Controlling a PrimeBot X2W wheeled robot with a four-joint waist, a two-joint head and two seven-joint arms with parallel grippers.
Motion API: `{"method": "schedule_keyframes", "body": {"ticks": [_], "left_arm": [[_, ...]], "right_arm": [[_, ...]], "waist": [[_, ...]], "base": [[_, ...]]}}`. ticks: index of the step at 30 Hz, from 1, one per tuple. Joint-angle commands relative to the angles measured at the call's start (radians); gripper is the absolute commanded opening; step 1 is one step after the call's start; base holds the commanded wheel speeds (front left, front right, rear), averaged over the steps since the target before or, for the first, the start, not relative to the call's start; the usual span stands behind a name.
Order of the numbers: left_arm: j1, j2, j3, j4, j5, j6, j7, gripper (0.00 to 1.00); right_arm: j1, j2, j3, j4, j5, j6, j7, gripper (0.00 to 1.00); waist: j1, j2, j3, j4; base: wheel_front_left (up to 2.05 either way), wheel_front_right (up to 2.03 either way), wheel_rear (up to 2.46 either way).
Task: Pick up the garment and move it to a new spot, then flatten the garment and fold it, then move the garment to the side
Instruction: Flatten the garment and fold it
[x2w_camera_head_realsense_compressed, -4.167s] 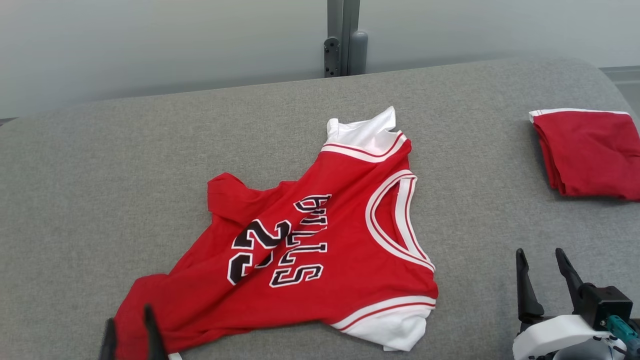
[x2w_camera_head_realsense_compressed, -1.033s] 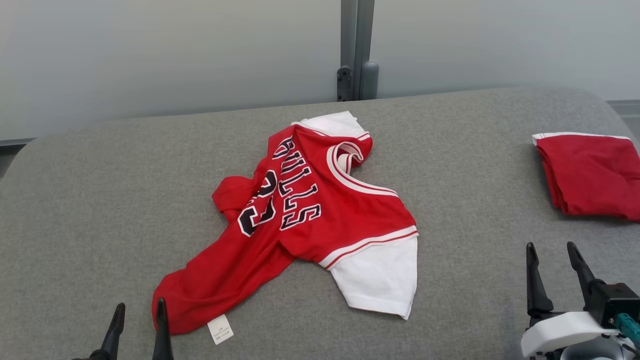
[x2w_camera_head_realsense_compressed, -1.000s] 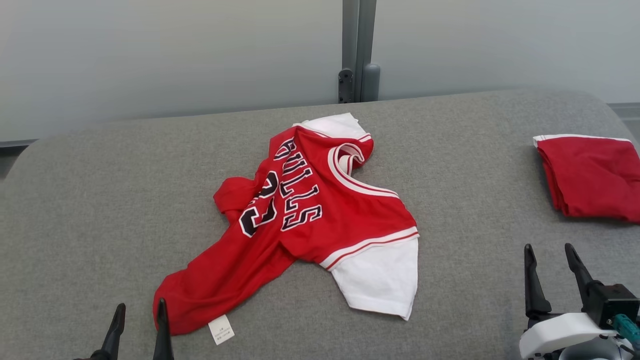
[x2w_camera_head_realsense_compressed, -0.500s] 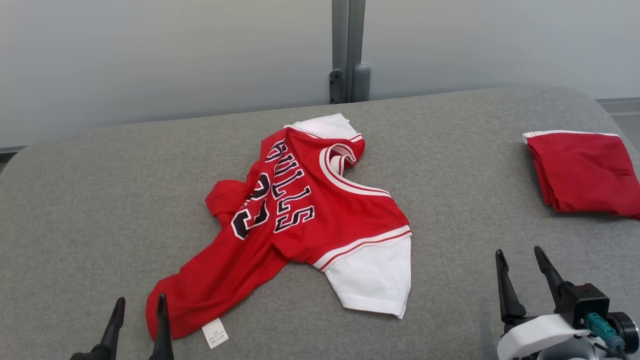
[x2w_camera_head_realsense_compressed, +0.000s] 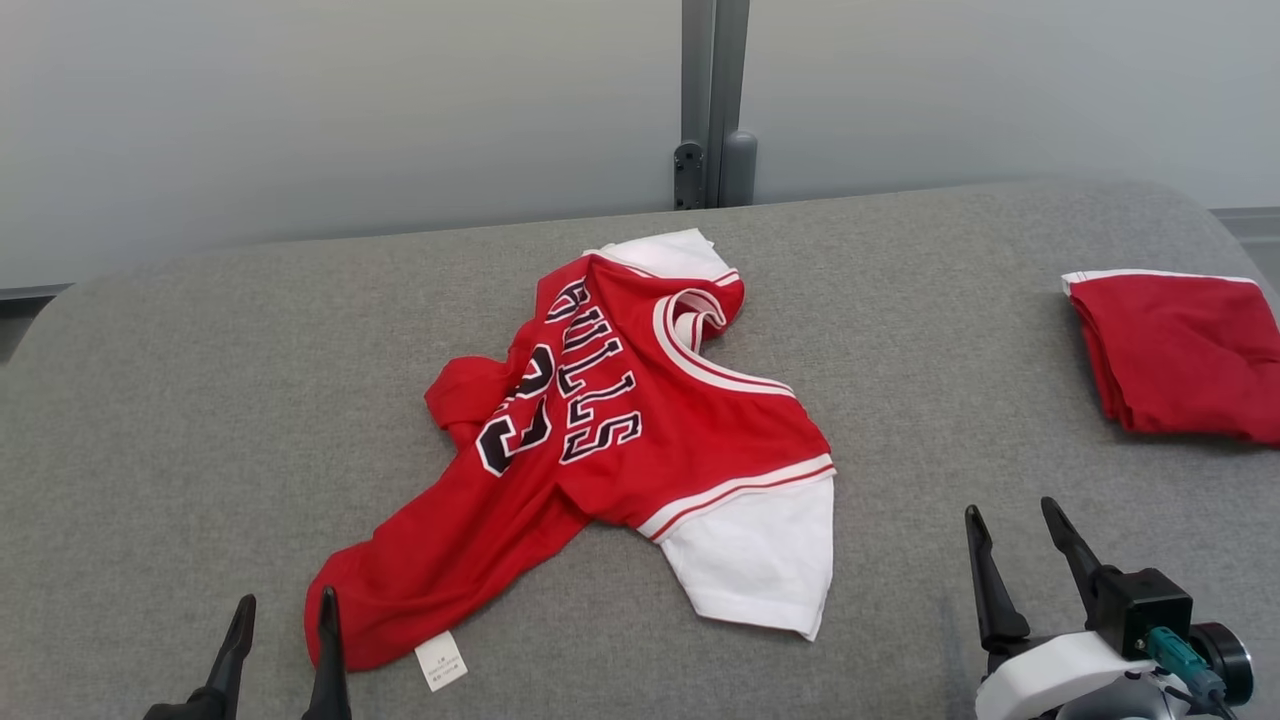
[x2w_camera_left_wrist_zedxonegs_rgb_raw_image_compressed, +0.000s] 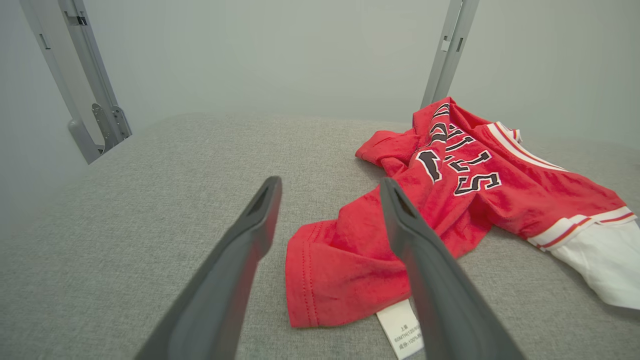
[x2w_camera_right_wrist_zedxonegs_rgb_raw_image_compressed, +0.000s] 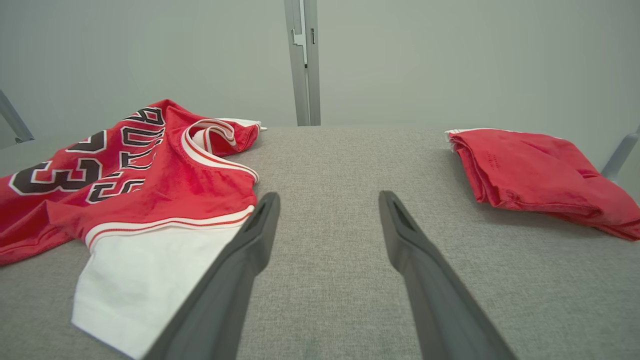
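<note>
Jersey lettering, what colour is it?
The jersey lettering is black with a white outline; clearest in the head view.

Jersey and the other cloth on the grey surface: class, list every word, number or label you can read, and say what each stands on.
"BULLS": black, white-edged letters on the red jersey.
"3": number beside that word; the other digit is creased and cannot be read.
Tag at the jersey's hem: print too small to read.
Folded red cloth: a faint mark, too blurred to read.

Garment (x2w_camera_head_realsense_compressed: 620, 440) central on the surface (x2w_camera_head_realsense_compressed: 200, 400), folded cloth (x2w_camera_head_realsense_compressed: 1180, 350) well right, post (x2w_camera_head_realsense_compressed: 712, 100) seemingly just behind.
</note>
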Motion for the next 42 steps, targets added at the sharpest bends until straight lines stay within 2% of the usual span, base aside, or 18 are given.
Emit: {"method": "schedule_keyframes", "body": {"ticks": [1, 21, 26, 28, 33, 37, 42], "left_arm": [[-0.007, 0.004, 0.001, 0.003, -0.004, -0.003, 0.000, 1.00], [-0.023, 0.017, -0.007, 0.020, -0.010, -0.001, 0.000, 1.00], [-0.032, 0.021, -0.022, 0.030, -0.002, -0.001, 0.000, 1.00], [-0.035, 0.031, -0.033, 0.061, 0.008, -0.001, 0.000, 1.00], [-0.091, 0.055, -0.054, 0.183, -0.009, 0.003, 0.046, 1.00], [-0.138, 0.063, -0.062, 0.233, -0.026, 0.003, 0.141, 1.00], [-0.192, 0.084, -0.081, 0.277, -0.030, 0.002, 0.221, 1.00]], "right_arm": [[-0.006, -0.003, 0.003, 0.003, 0.004, 0.000, 0.000, 1.00], [0.000, -0.003, 0.025, 0.012, 0.000, 0.000, 0.000, 1.00], [-0.017, -0.003, 0.064, 0.005, 0.059, 0.000, 0.000, 1.00], [-0.019, -0.003, 0.094, 0.044, 0.103, 0.000, 0.000, 1.00], [-0.081, -0.003, 0.228, 0.142, 0.161, 0.000, 0.141, 1.00], [-0.113, -0.003, 0.259, 0.169, 0.203, -0.001, 0.248, 1.00], [-0.144, -0.003, 0.262, 0.176, 0.201, 0.000, 0.313, 1.00]], "waist": [[0.0001, 0.0000, -0.002, 0.004], [0.0001, 0.0000, -0.009, 0.017], [0.0001, 0.0000, -0.004, 0.019], [0.0001, 0.0000, 0.001, 0.020], [0.0001, 0.0000, 0.025, 0.028], [0.0001, 0.0000, 0.060, 0.041], [0.0001, 0.0000, 0.108, 0.050]], "base": [[0.00, 0.00, 0.00], [0.00, 0.00, 0.00], [0.00, 0.00, 0.00], [0.00, 0.00, 0.00], [0.00, 0.00, 0.00], [0.00, 0.00, 0.00], [0.00, 0.00, 0.00]]}}
